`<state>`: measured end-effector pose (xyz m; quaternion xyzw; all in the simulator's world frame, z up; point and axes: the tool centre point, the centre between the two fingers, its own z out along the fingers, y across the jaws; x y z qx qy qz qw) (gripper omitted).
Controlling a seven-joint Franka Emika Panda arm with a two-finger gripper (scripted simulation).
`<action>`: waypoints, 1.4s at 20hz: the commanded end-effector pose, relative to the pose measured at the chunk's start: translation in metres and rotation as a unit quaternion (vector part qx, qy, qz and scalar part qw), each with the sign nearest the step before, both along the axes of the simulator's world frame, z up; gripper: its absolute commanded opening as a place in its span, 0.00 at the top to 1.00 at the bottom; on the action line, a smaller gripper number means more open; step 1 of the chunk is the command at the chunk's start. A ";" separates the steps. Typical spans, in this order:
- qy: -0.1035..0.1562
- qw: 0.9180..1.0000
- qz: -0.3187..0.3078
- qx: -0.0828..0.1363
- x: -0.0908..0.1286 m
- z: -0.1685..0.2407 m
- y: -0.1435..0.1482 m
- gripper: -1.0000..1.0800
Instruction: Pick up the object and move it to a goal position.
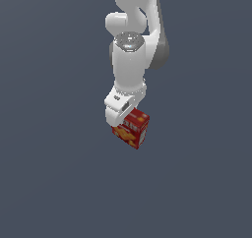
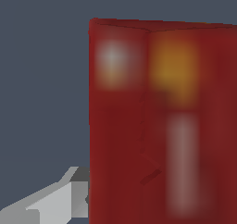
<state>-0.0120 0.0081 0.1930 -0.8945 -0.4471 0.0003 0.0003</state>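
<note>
- Red cardboard, pictured with yellow-orange crackers, makes up the box (image 1: 133, 129), which sits just below the centre of the exterior view, tilted with one corner pointing down.
- White arm (image 1: 129, 60) descends from the top centre of that frame, and its tool (image 1: 119, 115) meets the box's upper left side.
- Tool looks clamped on the box: in the wrist view one grey finger (image 2: 55, 202) lies against the box's edge (image 2: 162, 121), while the other finger is hidden.
- Close up, the box fills the right of the wrist frame, blurred, with pale and orange patches.
- Plain dark grey-blue worktop (image 1: 49, 183) surrounds everything.
</note>
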 end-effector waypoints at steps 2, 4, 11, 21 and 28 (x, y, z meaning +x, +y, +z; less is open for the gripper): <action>0.000 1.000 0.000 0.000 0.000 -0.001 0.000 1.00; 0.000 1.000 0.000 0.000 0.000 -0.001 0.000 1.00; -0.001 1.000 0.000 0.000 0.000 0.000 0.000 1.00; -0.001 1.000 0.000 0.000 -0.009 0.036 -0.022 1.00; -0.001 1.000 0.000 0.001 -0.023 0.095 -0.059 1.00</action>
